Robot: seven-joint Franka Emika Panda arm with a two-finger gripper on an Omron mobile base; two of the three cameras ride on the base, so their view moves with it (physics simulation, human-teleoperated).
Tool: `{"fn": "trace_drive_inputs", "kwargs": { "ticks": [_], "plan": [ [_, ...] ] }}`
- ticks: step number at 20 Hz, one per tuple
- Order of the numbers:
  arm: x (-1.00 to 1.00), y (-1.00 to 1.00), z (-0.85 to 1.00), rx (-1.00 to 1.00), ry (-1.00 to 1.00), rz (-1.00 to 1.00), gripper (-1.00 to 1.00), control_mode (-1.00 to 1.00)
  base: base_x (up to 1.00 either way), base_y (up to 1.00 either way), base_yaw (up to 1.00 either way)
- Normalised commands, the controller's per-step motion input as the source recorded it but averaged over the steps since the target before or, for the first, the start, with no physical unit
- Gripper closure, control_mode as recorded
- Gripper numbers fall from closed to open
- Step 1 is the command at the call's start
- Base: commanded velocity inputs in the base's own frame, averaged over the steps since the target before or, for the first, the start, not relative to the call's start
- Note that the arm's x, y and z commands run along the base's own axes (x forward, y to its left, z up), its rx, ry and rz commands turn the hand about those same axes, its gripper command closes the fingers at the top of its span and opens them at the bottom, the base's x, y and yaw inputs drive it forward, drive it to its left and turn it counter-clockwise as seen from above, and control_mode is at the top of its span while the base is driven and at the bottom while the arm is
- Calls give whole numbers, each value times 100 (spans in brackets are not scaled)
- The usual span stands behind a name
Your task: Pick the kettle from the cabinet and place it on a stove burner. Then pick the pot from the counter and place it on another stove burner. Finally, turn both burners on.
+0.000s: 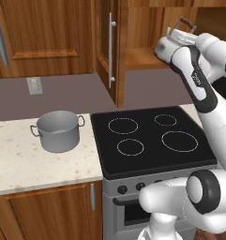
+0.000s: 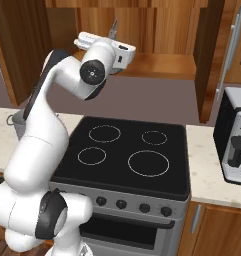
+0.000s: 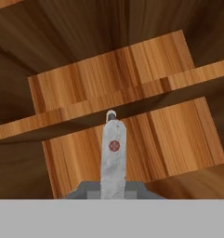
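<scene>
The small shiny kettle (image 1: 164, 47) hangs tilted at the open cabinet (image 1: 138, 56), in front of its wooden shelf. My gripper (image 1: 184, 33) is shut on its arched handle. In the hand view the silver handle strip (image 3: 113, 151) stands between my fingertips, with my gripper (image 3: 112, 188) closed on it and wooden shelves behind. From the right, my hand hides the kettle body and just the handle tip (image 2: 113, 27) pokes up above my gripper (image 2: 113, 36). The wide grey pot (image 1: 58, 131) stands on the speckled counter (image 1: 20, 164), left of the stove.
The black stove top (image 1: 152, 136) has several ring burners under the arm, with knobs (image 1: 122, 190) along its front. The cabinet door (image 1: 107, 47) stands open at the stove's back left. A silver appliance (image 2: 236, 140) sits on the right counter.
</scene>
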Motion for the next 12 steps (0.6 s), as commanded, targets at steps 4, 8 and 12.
{"fn": "trace_drive_inputs", "kwargs": {
  "ticks": [4,8,12],
  "plan": [
    [-71,-5,0,4,-1,5,100,-100,0,0,0],
    [-62,0,-1,1,0,8,100,-100,0,0,0],
    [-47,1,-20,2,-7,7,100,-100,0,0,0]
  ]
}}
